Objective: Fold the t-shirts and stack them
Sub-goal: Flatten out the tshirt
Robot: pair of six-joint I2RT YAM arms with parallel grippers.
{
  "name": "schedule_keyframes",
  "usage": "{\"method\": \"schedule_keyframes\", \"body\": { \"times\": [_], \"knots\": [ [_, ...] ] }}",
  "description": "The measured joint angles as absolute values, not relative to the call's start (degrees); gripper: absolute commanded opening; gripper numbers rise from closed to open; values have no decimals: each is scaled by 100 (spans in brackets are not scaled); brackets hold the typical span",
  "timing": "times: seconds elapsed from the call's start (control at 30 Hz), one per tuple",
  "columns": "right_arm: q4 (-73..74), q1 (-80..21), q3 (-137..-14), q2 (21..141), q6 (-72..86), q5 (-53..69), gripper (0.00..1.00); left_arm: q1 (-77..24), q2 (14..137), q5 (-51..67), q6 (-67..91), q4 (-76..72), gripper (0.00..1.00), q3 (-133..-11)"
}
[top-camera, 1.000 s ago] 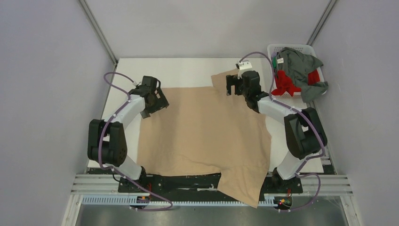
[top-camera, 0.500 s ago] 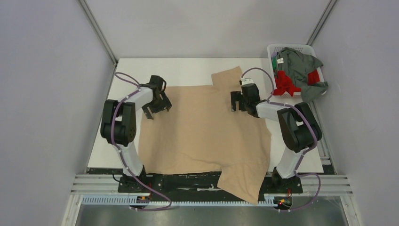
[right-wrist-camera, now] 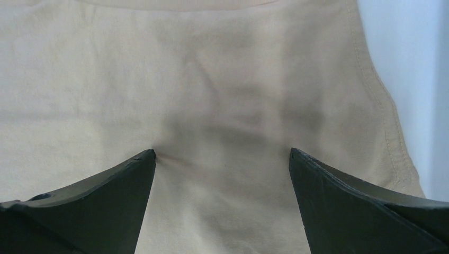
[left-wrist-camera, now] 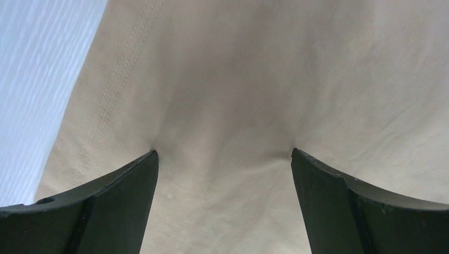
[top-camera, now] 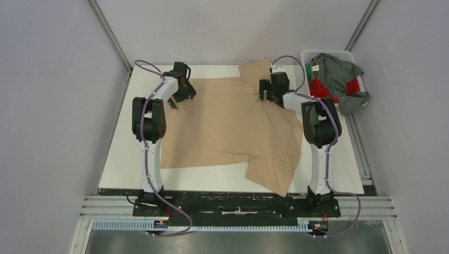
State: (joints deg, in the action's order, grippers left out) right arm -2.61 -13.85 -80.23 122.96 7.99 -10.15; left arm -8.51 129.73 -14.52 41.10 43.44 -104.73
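The tan-beige t-shirt [top-camera: 227, 127] lies spread on the white table [top-camera: 132, 159], one sleeve [top-camera: 275, 174] pointing toward the near right. My left gripper [top-camera: 182, 91] is open at the shirt's far left corner, and its fingertips [left-wrist-camera: 151, 159] press down on the cloth [left-wrist-camera: 227, 79] beside the stitched hem. At the far right, near the other sleeve, my right gripper [top-camera: 267, 89] stands open too, its tips [right-wrist-camera: 150, 157] dimpling the fabric [right-wrist-camera: 212, 69]. The grey-green t-shirt [top-camera: 339, 74] and the red t-shirt [top-camera: 317, 91] lie bunched in the basket.
The white lattice basket [top-camera: 324, 52] stands at the far right corner, with the grey-green cloth hanging over its right side. Both arms reach far out over the table. Bare table shows left of the tan shirt and along its near edge [top-camera: 212, 182].
Both arms have stretched toward the far side, dragging the tan shirt with them. The part that hung over the near edge now lies on the table.
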Motion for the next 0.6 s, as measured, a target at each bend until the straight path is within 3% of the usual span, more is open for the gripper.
{"method": "schedule_keyframes", "body": {
  "times": [0.17, 0.37, 0.47, 0.6],
  "knots": [
    [-174, -1232, -8735, 12724, 836, -770, 98, -720, 13399, -1308, 4110, 4375, 100, -11260],
    [-40, -1151, -8221, 12219, 716, -631, 98, -661, 13277, -1052, 4101, 4399, 100, -11467],
    [-99, -1151, -7105, 11133, 670, -615, 98, -716, 12497, -1022, 4091, 4235, 100, -10639],
    [-423, -1160, -5411, 9004, 709, -740, 98, -902, 10280, -1015, 4099, 3957, 100, -8458]
  ]
}}
